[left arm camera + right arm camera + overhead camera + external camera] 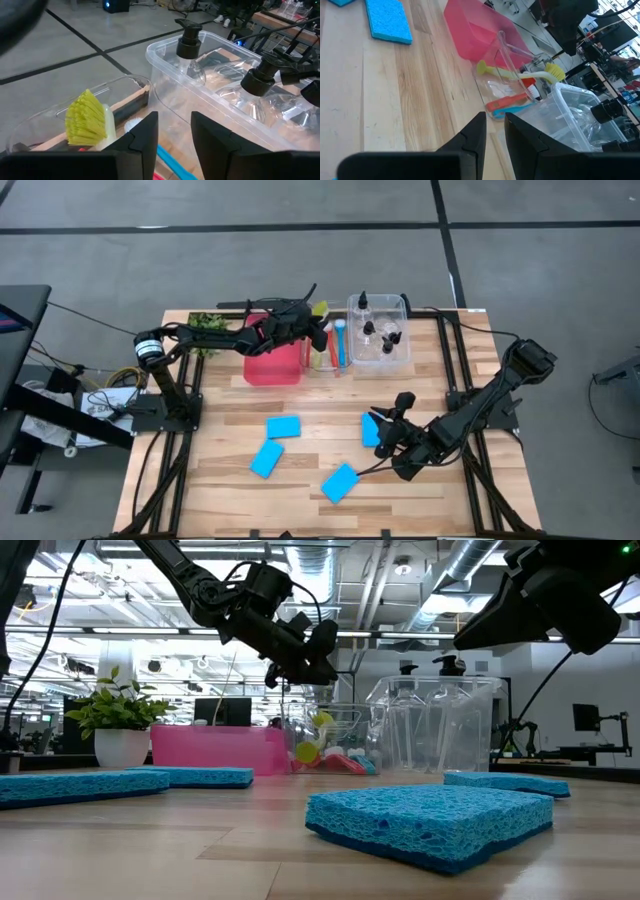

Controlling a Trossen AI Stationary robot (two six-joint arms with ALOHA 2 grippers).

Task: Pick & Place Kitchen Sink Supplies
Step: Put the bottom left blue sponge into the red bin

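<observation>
Several flat blue sponges lie on the wooden table: two [283, 426] [266, 459] left of centre, one [340, 482] nearer the front, and one [370, 430] beside my right gripper [382, 435]. That gripper hovers above the table, open by a narrow gap, with nothing between its fingers [495, 132]. My left gripper [322, 335] hangs open over a narrow clear tray [330, 350]. In the tray lie a yellow-green brush [87, 120], a blue brush [341, 340] and a red one [507, 104]. Black-capped bottles [187, 42] [260, 77] stand in a clear bin [405, 305].
A red tray [272, 362] stands left of the brush tray, and a leafy sprig [205, 325] sits at the far left corner. Dark rails run along both table sides. Bare wood lies between the sponges and the trays.
</observation>
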